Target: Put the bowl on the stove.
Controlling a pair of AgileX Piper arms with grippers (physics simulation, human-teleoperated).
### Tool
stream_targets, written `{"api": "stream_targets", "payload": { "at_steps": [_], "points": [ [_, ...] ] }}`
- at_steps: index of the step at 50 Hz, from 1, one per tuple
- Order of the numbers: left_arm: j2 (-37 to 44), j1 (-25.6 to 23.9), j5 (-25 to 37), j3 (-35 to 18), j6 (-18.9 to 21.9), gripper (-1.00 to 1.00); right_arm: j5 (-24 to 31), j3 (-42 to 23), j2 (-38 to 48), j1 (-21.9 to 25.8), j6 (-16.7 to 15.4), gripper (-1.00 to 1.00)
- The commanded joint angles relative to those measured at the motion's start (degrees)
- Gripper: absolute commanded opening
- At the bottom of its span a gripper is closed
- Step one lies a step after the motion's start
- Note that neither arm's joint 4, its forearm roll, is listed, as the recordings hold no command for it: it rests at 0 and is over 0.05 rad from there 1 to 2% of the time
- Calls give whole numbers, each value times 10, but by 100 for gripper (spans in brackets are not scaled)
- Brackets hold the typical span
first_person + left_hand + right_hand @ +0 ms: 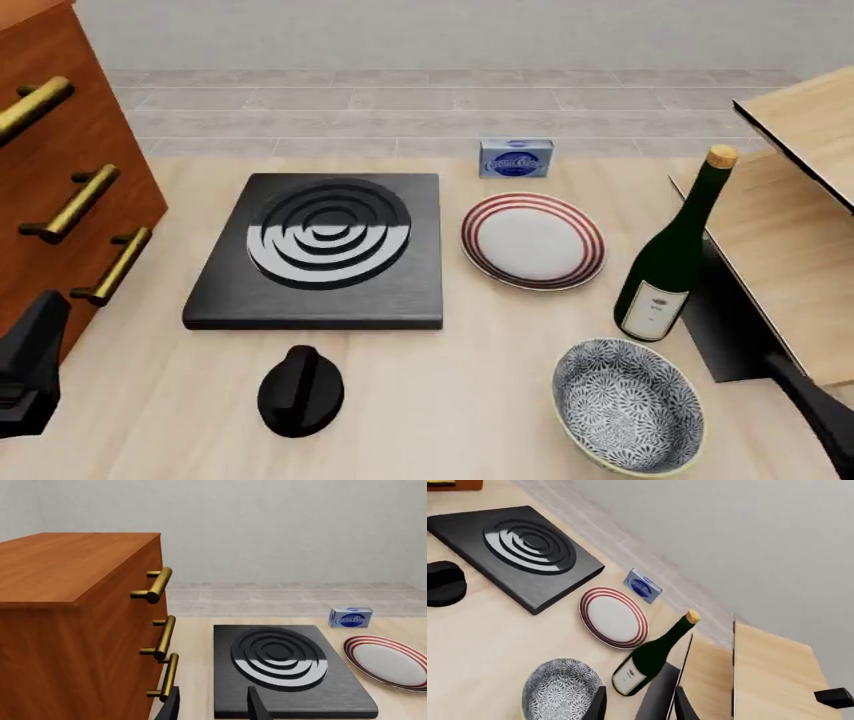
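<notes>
Patterned bowl [627,405] near table edge, empty stove [322,250] well apart

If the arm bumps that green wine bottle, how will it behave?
The bottle stands upright, tall and narrow-based, so it would probably tip rather than slide. Once down, its round body would likely roll, perhaps toward the bowl.

On my tabletop [467,400] I count one bowl [627,405], one stove [320,252], one red-ringed plate [533,241], one green bottle [674,250], one small blue box [515,158] and one black knob [300,390]. The wooden cabinet [54,180] on my left carries three brass handles [74,203].
</notes>
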Motion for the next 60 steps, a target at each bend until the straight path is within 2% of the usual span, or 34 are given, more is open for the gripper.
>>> {"api": "stream_targets", "payload": {
  "at_steps": [1, 12, 18, 26, 42, 48, 60],
  "points": [
    [0, 0, 0, 0, 0, 100, 74, -13, 0, 37, -67, 100],
    [-1, 0, 1, 0, 0, 100, 128, -20, 0, 58, -105, 100],
    [0, 0, 0, 0, 0, 100, 174, -22, 0, 74, -138, 100],
    [-1, 0, 0, 0, 0, 100, 229, -29, 0, 100, -163, 100],
    [0, 0, 0, 0, 0, 100, 225, 29, 0, 140, -180, 100],
    [0, 0, 0, 0, 0, 100, 217, 54, 0, 140, -195, 100],
    [0, 0, 0, 0, 0, 100, 196, 94, 6, 153, -203, 100]
  ]
}}
